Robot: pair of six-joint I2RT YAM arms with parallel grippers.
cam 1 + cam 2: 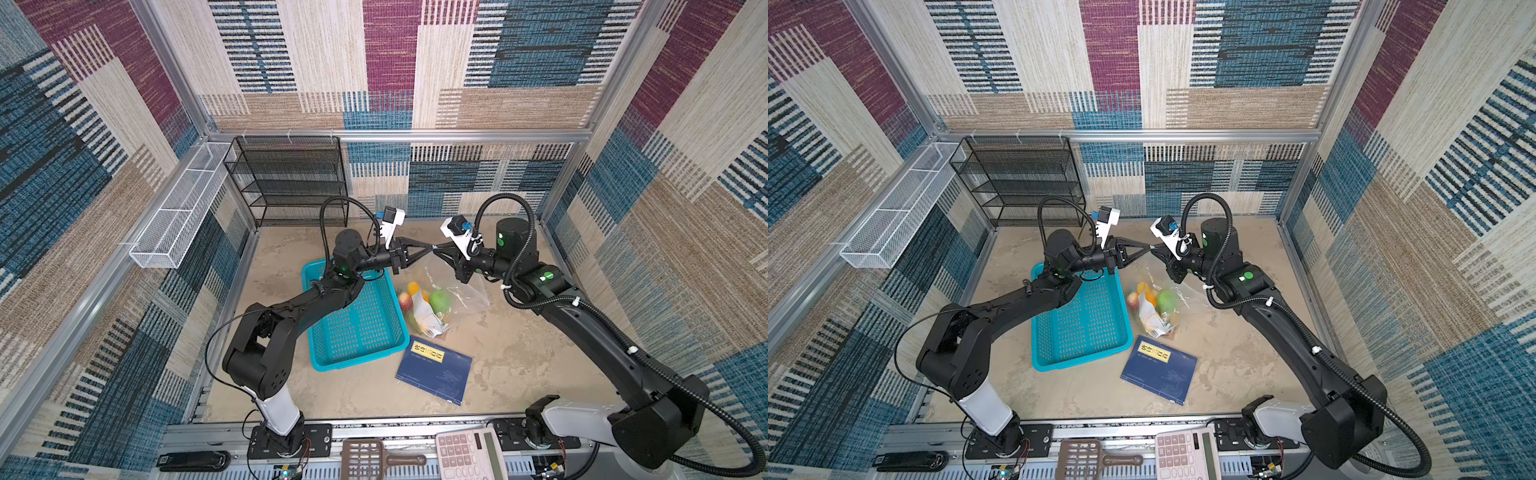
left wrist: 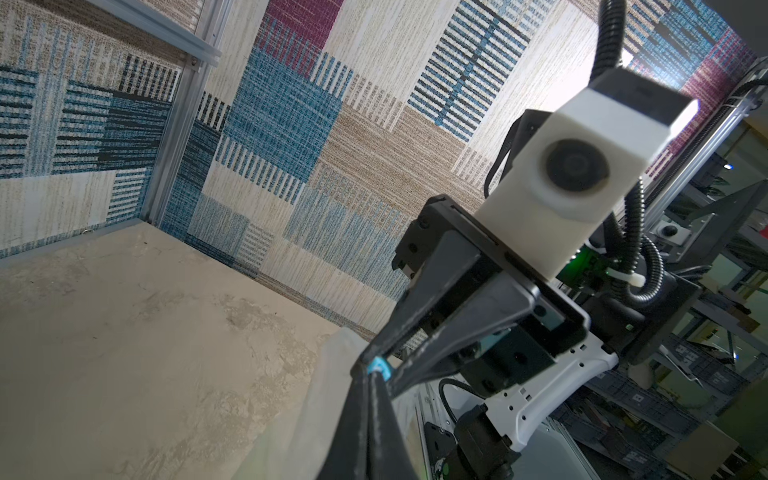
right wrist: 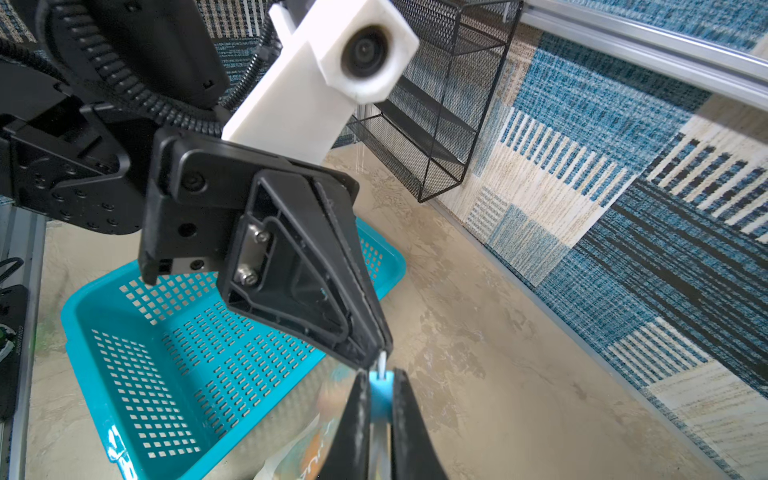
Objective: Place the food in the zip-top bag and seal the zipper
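The clear zip-top bag [image 1: 455,286] hangs from both grippers above the table, its lower end resting on the surface. The food shows through it: a green fruit [image 1: 440,300], a yellow-orange piece [image 1: 413,287] and a red one [image 1: 404,300], next to the white label [image 1: 426,313]. My left gripper [image 1: 429,248] and right gripper [image 1: 437,248] meet tip to tip at the bag's top. In the right wrist view my right gripper [image 3: 380,395] is shut on the zipper's light-blue slider [image 3: 380,392]. In the left wrist view my left gripper [image 2: 372,378] is shut on the bag's top edge [image 2: 324,395] beside that slider [image 2: 379,367].
An empty teal basket [image 1: 357,320] lies left of the bag, under the left arm. A blue book [image 1: 434,370] lies in front of the bag. A black wire shelf [image 1: 291,178] and a white mesh tray [image 1: 178,208] stand at the back left. A calculator [image 1: 469,455] and a brown scoop [image 1: 365,459] sit on the front rail.
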